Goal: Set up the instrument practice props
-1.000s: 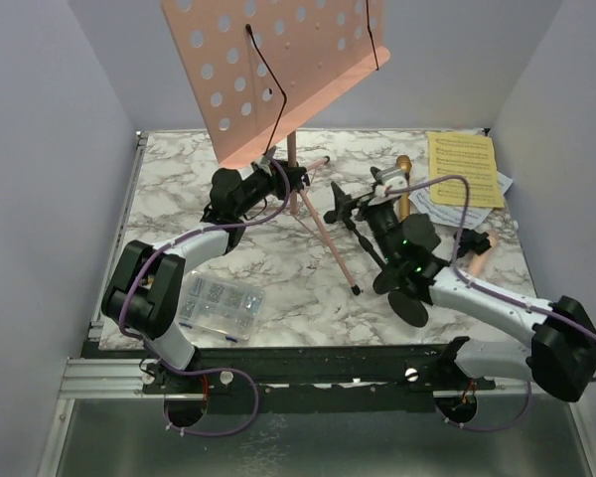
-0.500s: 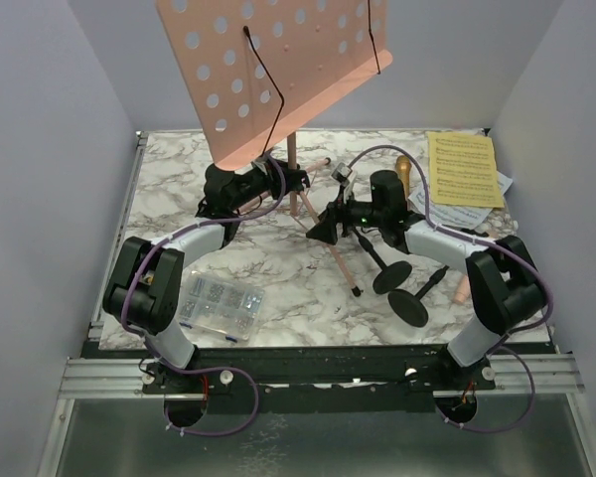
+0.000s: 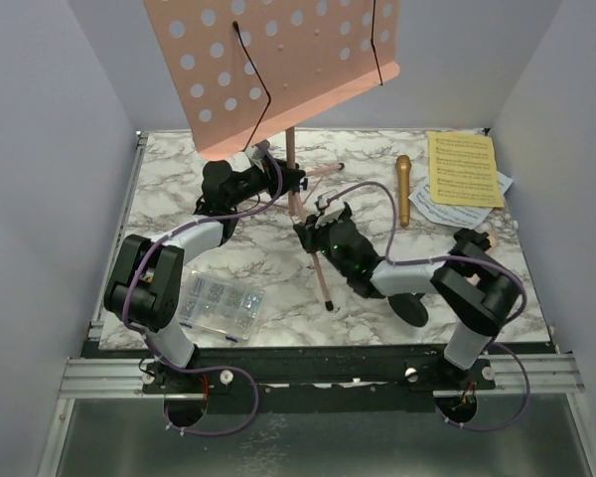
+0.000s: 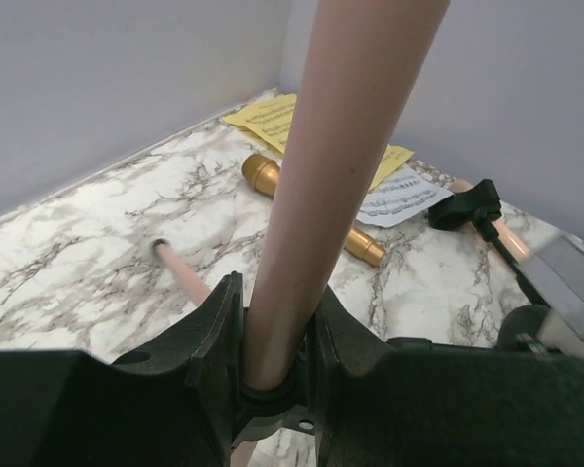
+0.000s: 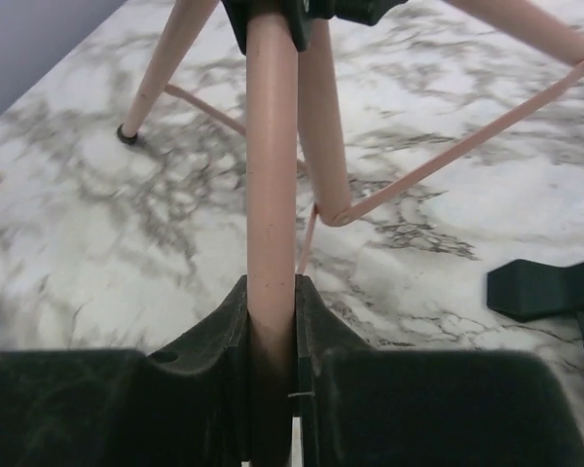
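Left fingers (image 4: 212, 331) are clenched on the pink upright pole (image 4: 321, 195) of the music rack (image 3: 278, 60), one pressed to each side, with a black collar showing between them lower down. Right fingers (image 5: 229, 326) are likewise closed tight, on one tripod leg (image 5: 271, 165) that slants toward the near edge of the marble worktop (image 3: 179, 189). The left arm (image 3: 179, 243) bends sharply at its elbow near the base and runs far and rightward to the pole. The right arm (image 3: 407, 273) folds back at its elbow and lies low, its forearm pointing left to the leg near the worktop's middle. The rack stands upright at the far middle, its perforated panel cut off by the top edge of the overhead view. Under the right forearm only a round black base (image 3: 414, 310) of a mic holder peeks out. The gold microphone (image 3: 403, 189) lies flat right of the rack, near the yellow sheets (image 3: 464, 169), whose near edge overlaps a white page (image 3: 439, 209). A black clip (image 4: 467, 206) shows blurred in the left wrist view. The clear box (image 3: 217, 303) sits beside the left elbow.
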Controlling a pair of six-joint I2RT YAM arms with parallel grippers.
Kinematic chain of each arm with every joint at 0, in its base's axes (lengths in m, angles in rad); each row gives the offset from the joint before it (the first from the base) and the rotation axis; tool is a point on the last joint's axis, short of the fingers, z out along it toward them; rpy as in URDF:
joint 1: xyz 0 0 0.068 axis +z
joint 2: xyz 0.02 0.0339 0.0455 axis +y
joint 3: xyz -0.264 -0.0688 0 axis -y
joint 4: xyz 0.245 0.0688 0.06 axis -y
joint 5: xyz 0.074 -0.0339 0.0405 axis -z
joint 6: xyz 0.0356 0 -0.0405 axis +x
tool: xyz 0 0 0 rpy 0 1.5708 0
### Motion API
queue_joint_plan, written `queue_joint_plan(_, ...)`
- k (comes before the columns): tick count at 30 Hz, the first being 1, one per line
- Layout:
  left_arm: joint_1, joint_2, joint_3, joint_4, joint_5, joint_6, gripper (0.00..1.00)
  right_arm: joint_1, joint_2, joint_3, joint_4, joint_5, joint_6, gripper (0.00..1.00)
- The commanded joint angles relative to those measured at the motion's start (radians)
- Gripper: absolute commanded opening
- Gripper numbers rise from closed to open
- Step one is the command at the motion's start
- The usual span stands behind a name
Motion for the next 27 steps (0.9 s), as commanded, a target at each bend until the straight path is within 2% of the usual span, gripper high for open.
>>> queue_joint_plan(1,-0.017,0.017,0.037,0.0,0.046,-0.161,0.0,0.179,0.191,0.11,0.218,0.797,-0.097,0.01)
queue_joint_plan(4,-0.015,0.011,0.027,0.0,0.038,-0.157,0.0,0.218,0.288,0.223,0.216,0.928,-0.179,0.01)
queue_joint_plan(9,-0.002,0.006,0.031,0.0,0.042,-0.168,0.0,0.245,0.298,0.263,0.125,0.921,-0.159,0.01)
queue_joint_plan(12,0.005,-0.002,0.028,0.0,0.04,-0.176,0.0,0.245,0.274,0.255,0.06,0.854,-0.138,0.26)
queue_joint_plan(14,0.006,-0.006,0.024,0.0,0.036,-0.176,0.0,0.246,0.222,0.211,0.049,0.733,-0.144,0.44)
queue_joint_plan(15,0.006,-0.008,0.026,0.0,0.036,-0.179,0.0,0.245,0.185,0.176,0.054,0.639,-0.16,0.57)
queue_joint_plan(16,0.007,-0.009,0.025,0.002,0.037,-0.182,0.0,0.245,0.151,0.139,0.064,0.555,-0.184,0.76)
queue_joint_plan(18,0.007,-0.012,0.022,0.001,0.041,-0.186,0.0,0.244,0.076,0.086,0.058,0.392,-0.246,0.94)
queue_joint_plan(21,0.007,-0.019,0.015,0.002,0.039,-0.187,0.0,0.24,-0.046,0.076,-0.088,0.225,-0.242,1.0)
queue_joint_plan(27,0.014,-0.021,0.014,0.004,0.041,-0.193,0.0,0.195,-0.229,0.02,-0.221,-0.146,-0.192,1.0)
